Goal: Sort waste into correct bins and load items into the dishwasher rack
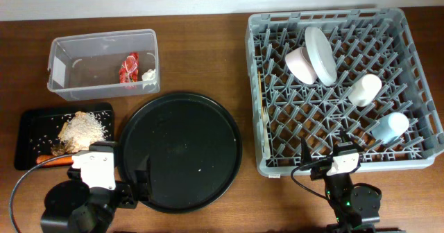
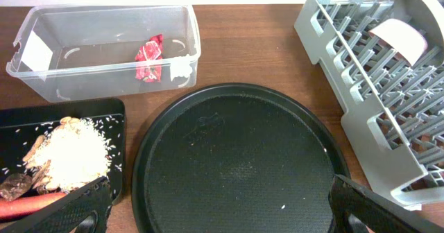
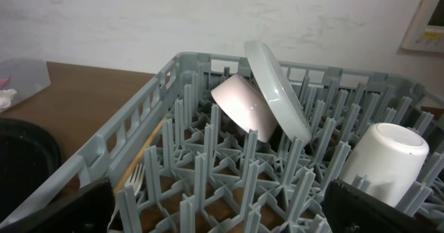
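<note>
**Overhead.** Brown wooden worktop (image 1: 208, 53). Two bins on the left of the frame: a clear plastic rectangular tub (image 1: 83, 73) upper left, and a shallow black rectangular tray (image 1: 33, 129) just below it.
- The tub holds two things, one crumpled red wrapper (image 1: 129, 68) and one small white wad (image 1: 148, 75), close together by its right wall.
- The tray holds one heap of beige crumbly food scraps (image 1: 84, 127) and one orange carrot (image 1: 54, 159) along its lower edge. The left arm (image 1: 94, 167) partly covers the carrot.
- One large round black tray (image 1: 182, 150) sits at centre with a few pale specks on it.
- One large square grey plastic dishwasher rack (image 1: 326, 16) fills the right.
- In the rack: one round white plate (image 1: 320, 55) on edge, one white bowl (image 1: 300, 63) against the plate's left face, one small white cup (image 1: 365, 89) and one small pale-blue cup (image 1: 390, 127). Both cups are tilted among the pegs.
- The right arm (image 1: 343, 165) overlaps the rack's lower rim.

**Left wrist.** The left fingers (image 2: 76, 209) are spread wide at both lower corners with nothing between them, and the round tray lies beneath. One small brown lump (image 2: 15, 186) sits just above the carrot, at the lower left of the scraps.

**Right wrist.** The right fingers (image 3: 388, 209) are spread wide and empty at the lower corners, at the rack's near rim. One thin wooden chopstick (image 3: 143, 153) and one white plastic fork (image 3: 133, 182) lie side by side on the lattice floor along the rack's left wall. Pegs block part of the fork. The plate and bowl are at upper centre and the white cup is at right.
</note>
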`<state>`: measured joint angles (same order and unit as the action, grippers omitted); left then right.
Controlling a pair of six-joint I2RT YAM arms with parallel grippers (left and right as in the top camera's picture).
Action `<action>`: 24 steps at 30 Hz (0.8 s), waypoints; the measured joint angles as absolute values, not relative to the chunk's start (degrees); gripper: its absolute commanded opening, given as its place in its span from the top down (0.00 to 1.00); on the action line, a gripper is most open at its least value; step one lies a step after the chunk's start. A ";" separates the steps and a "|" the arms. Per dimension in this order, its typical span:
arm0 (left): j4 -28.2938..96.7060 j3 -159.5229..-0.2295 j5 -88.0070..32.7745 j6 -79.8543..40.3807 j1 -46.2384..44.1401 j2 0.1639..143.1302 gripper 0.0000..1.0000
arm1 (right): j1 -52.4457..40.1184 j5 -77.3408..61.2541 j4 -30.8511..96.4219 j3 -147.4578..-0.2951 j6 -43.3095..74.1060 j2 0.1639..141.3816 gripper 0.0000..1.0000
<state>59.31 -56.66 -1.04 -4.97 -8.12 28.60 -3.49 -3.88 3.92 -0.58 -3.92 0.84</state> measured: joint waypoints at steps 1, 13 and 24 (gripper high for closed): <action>59.29 -56.66 -1.04 -4.97 -8.12 28.60 0.01 | -3.49 -3.88 3.92 -0.58 -3.88 0.84 0.01; 59.31 -56.66 -1.04 -4.97 -8.12 28.60 0.01 | -3.49 -3.88 3.92 -0.58 -3.88 0.84 0.01; 59.22 -53.89 2.31 -4.93 -8.12 22.06 0.01 | -3.49 -3.88 3.92 -0.58 -3.90 0.84 0.01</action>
<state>59.22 -53.89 2.31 -4.93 -8.12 22.06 -3.49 -3.88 3.92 -0.58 -3.90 0.84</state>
